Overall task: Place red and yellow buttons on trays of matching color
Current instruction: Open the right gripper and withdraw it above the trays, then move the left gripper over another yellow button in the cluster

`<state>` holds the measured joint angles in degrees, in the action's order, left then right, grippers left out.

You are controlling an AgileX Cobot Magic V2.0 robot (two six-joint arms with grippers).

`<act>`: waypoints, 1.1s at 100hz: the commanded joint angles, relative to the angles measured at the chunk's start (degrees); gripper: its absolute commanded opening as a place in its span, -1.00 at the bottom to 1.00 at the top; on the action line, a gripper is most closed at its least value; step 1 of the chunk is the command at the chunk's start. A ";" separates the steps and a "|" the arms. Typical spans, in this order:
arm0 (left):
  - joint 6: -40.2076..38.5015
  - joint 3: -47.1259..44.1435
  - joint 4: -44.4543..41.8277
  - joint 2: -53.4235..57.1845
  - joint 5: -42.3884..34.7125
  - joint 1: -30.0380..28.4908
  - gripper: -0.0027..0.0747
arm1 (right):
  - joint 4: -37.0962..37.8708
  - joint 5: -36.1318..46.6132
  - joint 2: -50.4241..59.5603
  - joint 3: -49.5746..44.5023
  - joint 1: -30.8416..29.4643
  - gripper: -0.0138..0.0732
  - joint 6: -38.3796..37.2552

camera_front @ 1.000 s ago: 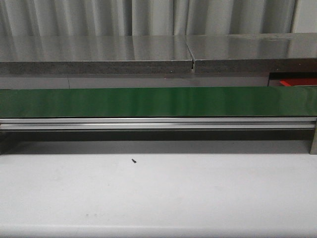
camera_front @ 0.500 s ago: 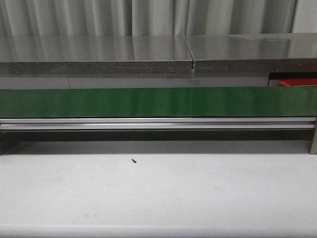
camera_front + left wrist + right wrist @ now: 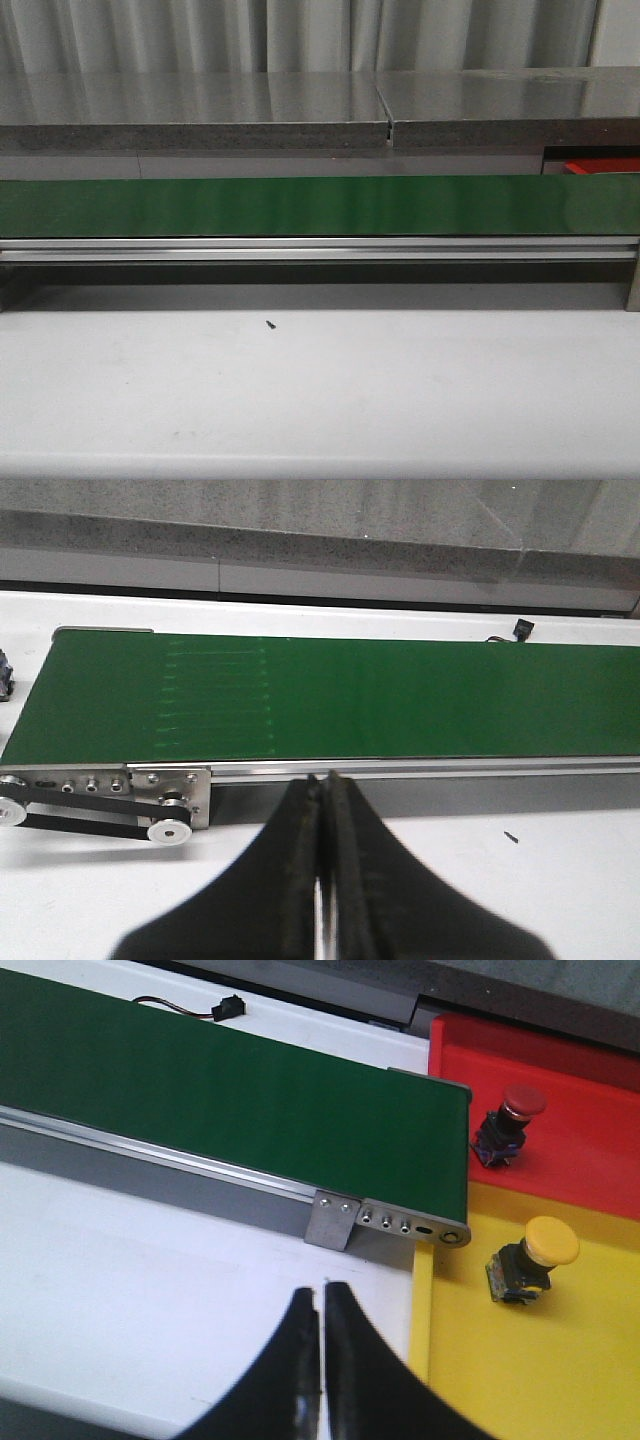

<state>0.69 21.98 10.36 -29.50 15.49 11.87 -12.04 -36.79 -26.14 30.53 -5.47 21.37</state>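
On the red tray (image 3: 580, 1130), at the belt's right end, lies a red button (image 3: 508, 1120), tipped on its side with its cap up and away from the belt. Just beside it, on the yellow tray (image 3: 500, 1380), lies a yellow button (image 3: 530, 1257), also on its side. Each colour therefore sits on its matching tray, and the two trays touch along one edge. Only a sliver of the red tray (image 3: 600, 166) shows in the front view, at far right behind the belt.

Beyond the trays, the green belt (image 3: 330, 700) is bare along all of its length that the cameras cover; no other button shows on it, nor on the white table (image 3: 320, 390), which carries a small dark screw (image 3: 270, 324) and, behind the belt, a black connector with a cable.

By the look of it, the sorting so far is done for these two pieces. Whether more buttons are due on the belt cannot be told.

Both tools carry nothing. The left gripper (image 3: 325, 880) has its fingers pressed together over the table near the belt's left end, by the pulley (image 3: 168, 831). The right gripper (image 3: 320, 1360) is likewise closed to a thin slit, close to the trays.
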 commanded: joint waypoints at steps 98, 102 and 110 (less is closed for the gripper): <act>-2.09 18.20 -1.74 -4.42 9.09 -2.19 0.78 | -0.22 3.71 -0.21 1.56 0.02 -0.91 -0.11; -4.94 19.96 -3.23 -5.30 10.26 -3.86 0.77 | -0.22 3.71 -0.21 1.56 0.02 -0.91 -0.11; -8.30 24.30 -7.72 -7.74 12.42 -7.95 0.77 | -0.22 3.71 -0.21 1.56 0.02 -0.91 -0.11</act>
<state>-3.52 40.55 6.36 -34.69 29.81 7.33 -12.04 -36.79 -26.14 30.53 -5.47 21.37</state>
